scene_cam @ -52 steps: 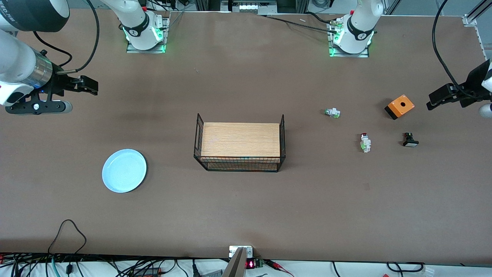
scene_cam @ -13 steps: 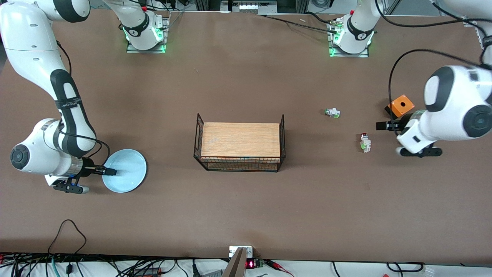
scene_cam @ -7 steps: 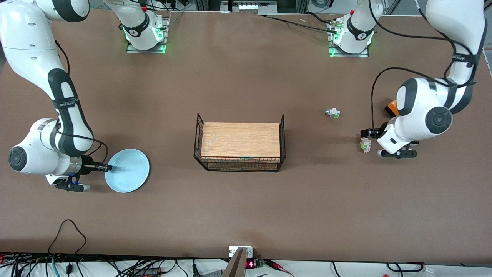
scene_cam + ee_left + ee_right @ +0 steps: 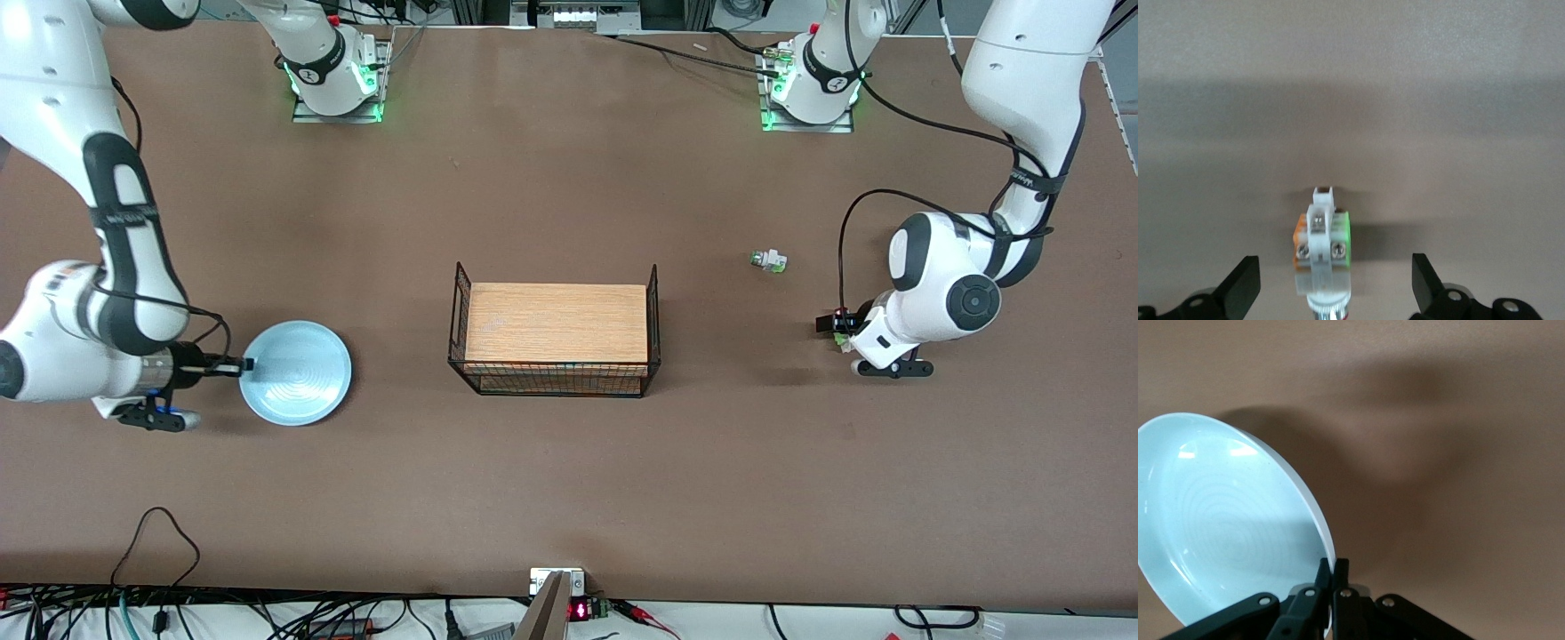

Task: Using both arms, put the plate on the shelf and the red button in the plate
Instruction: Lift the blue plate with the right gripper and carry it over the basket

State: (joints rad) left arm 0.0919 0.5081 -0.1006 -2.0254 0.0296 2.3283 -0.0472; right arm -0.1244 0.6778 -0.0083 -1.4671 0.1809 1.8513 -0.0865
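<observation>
The right gripper [image 4: 1331,577] has its 2 fingers [image 4: 1322,572] pinched together on the rim of the plate [image 4: 298,373], one finger on the inner face and one on the outer. In the right wrist view the pale blue plate stands tilted off the table [image 4: 569,480], held only at that rim edge. It hangs over the right arm's end of the table, well apart from the wire basket [image 4: 556,331] with a wooden board in it.

The left gripper [image 4: 1331,287] stands spread wide, its 2 fingers [image 4: 1243,285] clear of everything. The red button [image 4: 1323,248] lies on the table between them, touching neither, its white body and green and orange bits showing. A green-capped switch [image 4: 768,260] sits near, farther from the front camera.
</observation>
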